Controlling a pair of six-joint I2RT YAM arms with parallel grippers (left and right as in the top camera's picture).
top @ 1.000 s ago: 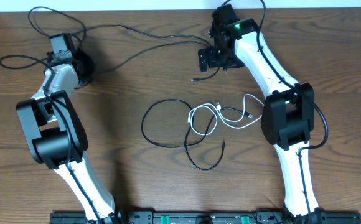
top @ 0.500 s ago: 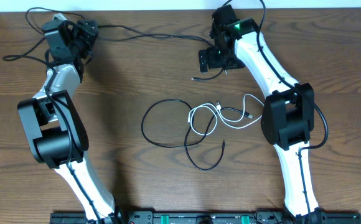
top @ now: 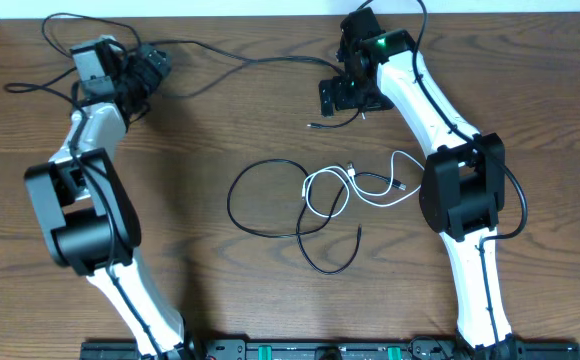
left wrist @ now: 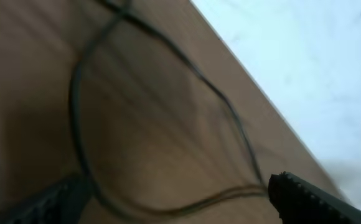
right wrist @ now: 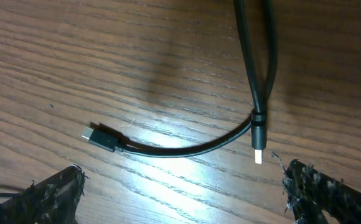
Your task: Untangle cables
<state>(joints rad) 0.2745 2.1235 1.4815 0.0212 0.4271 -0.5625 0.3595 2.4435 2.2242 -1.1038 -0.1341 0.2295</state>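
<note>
Left hand [left wrist: 177, 186] open; a black cable [left wrist: 75, 106] loops between its fingers. Right hand [right wrist: 183, 171] open, plug [right wrist: 104, 138] lying just ahead on the worktop [right wrist: 75, 62].

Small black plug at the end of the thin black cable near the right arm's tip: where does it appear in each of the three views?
Overhead: the small black plug lies above the centre, on the brown wooden table.
Right wrist: the plug is lower left, its thin black cable curving off to the right.
Left wrist: not in it.
Shared landmark: the brown wooden table, seen in all three views.
</note>
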